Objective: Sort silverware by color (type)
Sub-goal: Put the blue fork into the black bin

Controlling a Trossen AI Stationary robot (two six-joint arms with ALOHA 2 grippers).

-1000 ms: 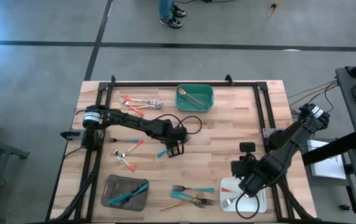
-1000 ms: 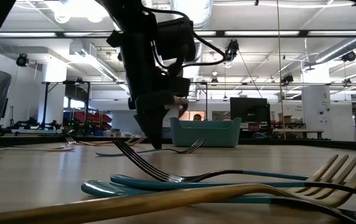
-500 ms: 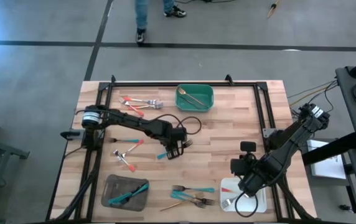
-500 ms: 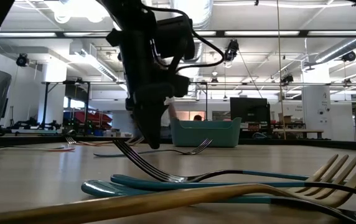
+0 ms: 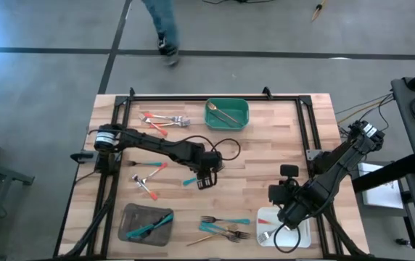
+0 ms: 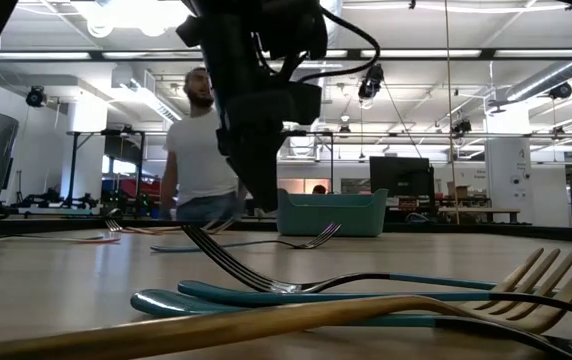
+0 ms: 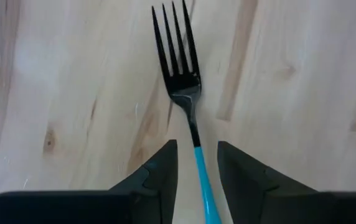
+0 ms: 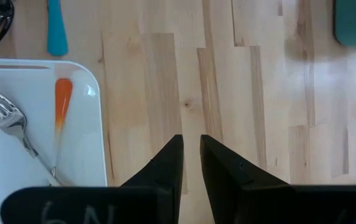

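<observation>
A fork with a dark metal head [image 7: 178,56] and a teal handle [image 5: 191,180] lies flat on the wood near the table's middle. My left gripper [image 5: 206,177] hangs just above it, pointing down. It is open, one finger on each side of the handle [image 7: 200,171], touching nothing. In the low view its fingertips [image 6: 266,200] are clear above the table. My right gripper [image 5: 282,214] hovers at the near right, by the far edge of the white tray [image 8: 16,186]. Its fingers [image 8: 172,162] stand open by a narrow gap with nothing between them.
The white tray holds an orange-handled fork [image 8: 61,102]. A green tray [image 5: 227,114] with a gold piece stands at the far middle. A grey tray [image 5: 146,223] with teal pieces sits near left. Loose silverware lies at the far left [image 5: 162,119], left [image 5: 149,174] and near middle [image 5: 226,227]. A person [image 6: 201,150] walks beyond the far edge.
My left gripper has risen from the tabletop, its fingers still apart on either side of the teal fork, which stays lying on the wood. A person has walked leftward past the table's far edge.
</observation>
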